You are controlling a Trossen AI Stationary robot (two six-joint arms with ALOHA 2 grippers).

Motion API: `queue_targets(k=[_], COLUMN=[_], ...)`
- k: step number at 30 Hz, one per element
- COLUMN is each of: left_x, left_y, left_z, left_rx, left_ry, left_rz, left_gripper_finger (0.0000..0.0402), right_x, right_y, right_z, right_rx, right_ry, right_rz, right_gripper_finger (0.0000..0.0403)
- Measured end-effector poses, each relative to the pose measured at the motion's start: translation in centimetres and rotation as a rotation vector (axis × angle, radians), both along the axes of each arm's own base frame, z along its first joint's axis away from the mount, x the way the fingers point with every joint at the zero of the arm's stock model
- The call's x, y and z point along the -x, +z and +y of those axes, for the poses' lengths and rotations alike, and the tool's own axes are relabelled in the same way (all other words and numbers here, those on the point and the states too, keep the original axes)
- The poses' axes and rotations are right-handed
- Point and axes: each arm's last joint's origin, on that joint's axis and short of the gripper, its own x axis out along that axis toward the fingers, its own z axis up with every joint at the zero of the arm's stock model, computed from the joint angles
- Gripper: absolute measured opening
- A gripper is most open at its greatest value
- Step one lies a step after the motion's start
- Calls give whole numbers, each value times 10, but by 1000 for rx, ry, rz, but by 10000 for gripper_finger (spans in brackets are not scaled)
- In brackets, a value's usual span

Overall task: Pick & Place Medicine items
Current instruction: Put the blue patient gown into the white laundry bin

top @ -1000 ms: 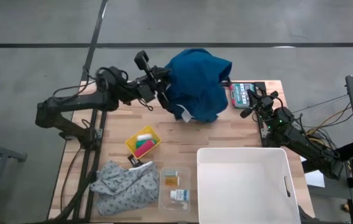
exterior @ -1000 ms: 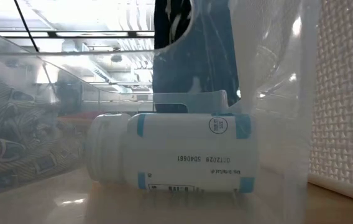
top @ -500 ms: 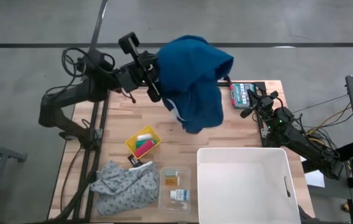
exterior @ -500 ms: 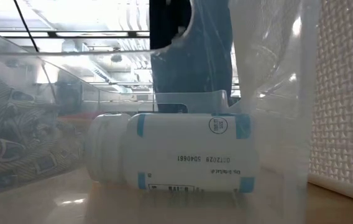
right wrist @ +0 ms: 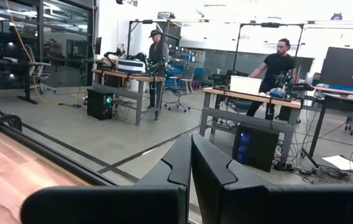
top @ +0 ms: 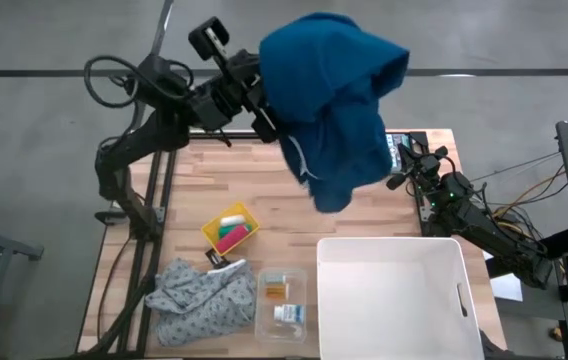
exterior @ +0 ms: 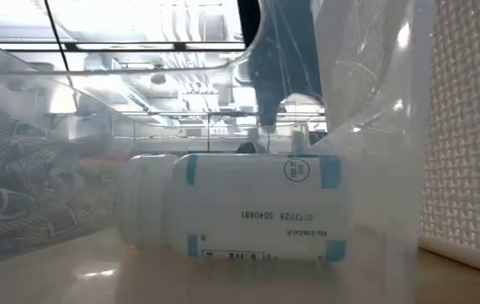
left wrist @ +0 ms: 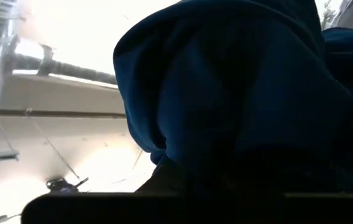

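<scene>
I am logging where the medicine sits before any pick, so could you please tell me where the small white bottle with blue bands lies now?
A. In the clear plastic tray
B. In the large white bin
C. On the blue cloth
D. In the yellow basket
A: the small white bottle with blue bands lies on its side inside the clear plastic tray, beside the grey patterned cloth.

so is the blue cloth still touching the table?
Apart. The low view shows the blue cloth hanging with its bottom edge above the table, background visible beneath. In the high view it hangs from the raised left end effector.
</scene>
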Motion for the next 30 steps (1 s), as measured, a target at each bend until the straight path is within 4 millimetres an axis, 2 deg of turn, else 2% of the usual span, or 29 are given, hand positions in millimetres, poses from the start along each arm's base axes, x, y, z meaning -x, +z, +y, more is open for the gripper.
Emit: queue_targets(k=[5, 10, 23, 30], left_x=[-8, -3, -13, -38], left_y=[3, 9, 2, -17], left_z=[-7, -19, -54, -75], left_rx=[-36, -65, -31, 5], left_ry=[-89, -188, -380, -468], left_rz=[-21, -103, -54, 19], left_gripper_finger=[28, 28, 28, 28], right_x=[0, 0, 0, 0], right_y=[0, 0, 0, 0], right_z=[0, 0, 0, 0], right_rx=[0, 0, 0, 1], right_ry=[0, 0, 0, 0], right_rz=[0, 0, 0, 0], right_gripper_finger=[8, 8, 8, 8])
